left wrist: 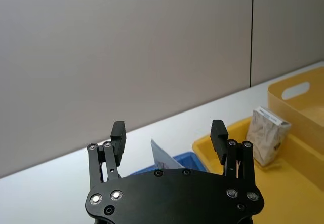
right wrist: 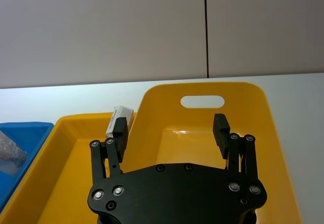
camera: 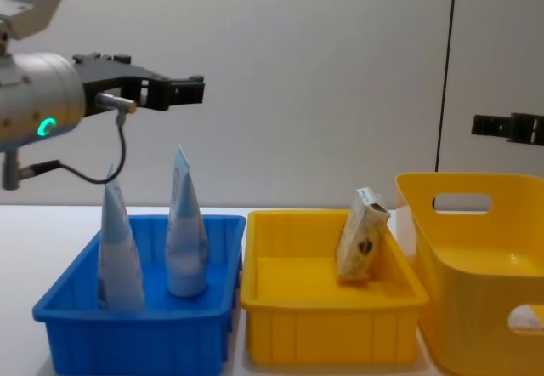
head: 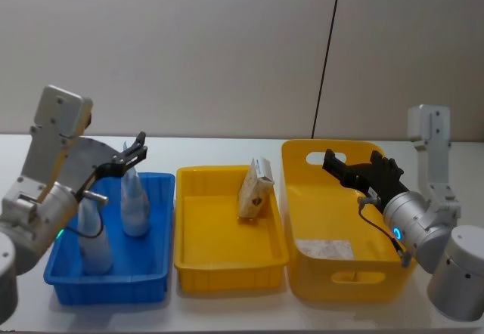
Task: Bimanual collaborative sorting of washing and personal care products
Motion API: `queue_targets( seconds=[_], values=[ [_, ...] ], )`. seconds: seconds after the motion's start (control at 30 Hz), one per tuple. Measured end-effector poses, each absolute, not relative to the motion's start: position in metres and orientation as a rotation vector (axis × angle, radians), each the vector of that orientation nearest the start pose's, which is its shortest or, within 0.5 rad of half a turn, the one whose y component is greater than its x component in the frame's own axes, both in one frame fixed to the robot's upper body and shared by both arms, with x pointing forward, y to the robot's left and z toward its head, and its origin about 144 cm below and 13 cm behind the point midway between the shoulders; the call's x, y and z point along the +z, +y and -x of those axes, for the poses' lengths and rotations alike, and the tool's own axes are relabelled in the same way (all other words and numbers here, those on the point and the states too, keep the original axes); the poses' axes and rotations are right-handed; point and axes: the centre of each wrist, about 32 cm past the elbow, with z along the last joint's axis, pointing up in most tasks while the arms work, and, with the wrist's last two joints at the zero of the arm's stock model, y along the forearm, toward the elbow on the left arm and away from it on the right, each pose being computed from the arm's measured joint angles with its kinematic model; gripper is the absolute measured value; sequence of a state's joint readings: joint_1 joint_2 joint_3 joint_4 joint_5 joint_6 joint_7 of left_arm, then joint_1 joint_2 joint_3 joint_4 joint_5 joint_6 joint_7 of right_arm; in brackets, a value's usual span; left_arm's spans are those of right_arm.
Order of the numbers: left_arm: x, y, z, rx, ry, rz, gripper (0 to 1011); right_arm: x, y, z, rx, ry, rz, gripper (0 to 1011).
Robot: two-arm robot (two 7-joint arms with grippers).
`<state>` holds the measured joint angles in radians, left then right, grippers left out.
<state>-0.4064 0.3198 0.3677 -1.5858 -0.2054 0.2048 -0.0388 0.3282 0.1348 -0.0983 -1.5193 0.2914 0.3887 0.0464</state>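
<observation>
Blue plastic comes first on the left: a blue bin (head: pixel 106 285) holds a near tube (head: pixel 96 247) and a far tube (head: pixel 134 205). Both stand on their caps, flat crimped ends up, close together. To the right sits a shallow yellow bin (head: pixel 227 262), and at the right end a deep yellow bin (head: pixel 340 282) with handle holes. Farther back in the shallow bin, the carton (head: pixel 255 190) leans tilted against the right wall near the far corner. The left gripper (head: pixel 138 149) hangs above the far tube, jaws spread and holding nothing. The right gripper (head: pixel 355 160) hovers over the far part of the deep bin, also spread wide and empty. I judge the two tubes as the weak point: they are tall on a small base, so a finger coming down off-centre could push one over onto the other. The carton could slide flat if it is nudged before the jaws close.
</observation>
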Motion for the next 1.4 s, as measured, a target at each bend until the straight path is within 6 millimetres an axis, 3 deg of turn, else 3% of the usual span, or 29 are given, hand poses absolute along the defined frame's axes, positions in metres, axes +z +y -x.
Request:
queue_targets(
  seconds=[0.57,1.4],
  values=[
    [1.279,0.235,-0.519,1.159,-0.120,-0.174,1002,1.242,-0.237,-0.542,-1.386,0.189,0.009,1004],
    [1.258,0.238,-0.500,1.208,-0.072,-0.258,1001,1.242,-0.237,-0.542,-1.386,0.189,0.009,1004]
  ],
)
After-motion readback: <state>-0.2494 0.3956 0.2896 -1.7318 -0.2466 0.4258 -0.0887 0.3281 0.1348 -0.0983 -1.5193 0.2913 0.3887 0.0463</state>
